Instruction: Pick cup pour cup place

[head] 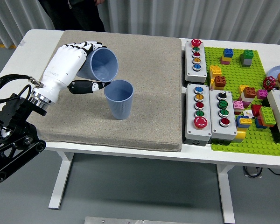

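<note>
Pouring is under way: the tilted blue cup is gripped by the left hand, fingers wrapped around it, its mouth just above the upright cup on the grey mat. Righting and setting down are called for next.

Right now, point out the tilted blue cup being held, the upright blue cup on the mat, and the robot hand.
Tilted blue plastic cup (104, 65), head view, on its inner wall.
Upright blue ribbed cup (119, 103), head view, on its outer side.
Left robot hand (67, 63), head view, on its white back.
</note>
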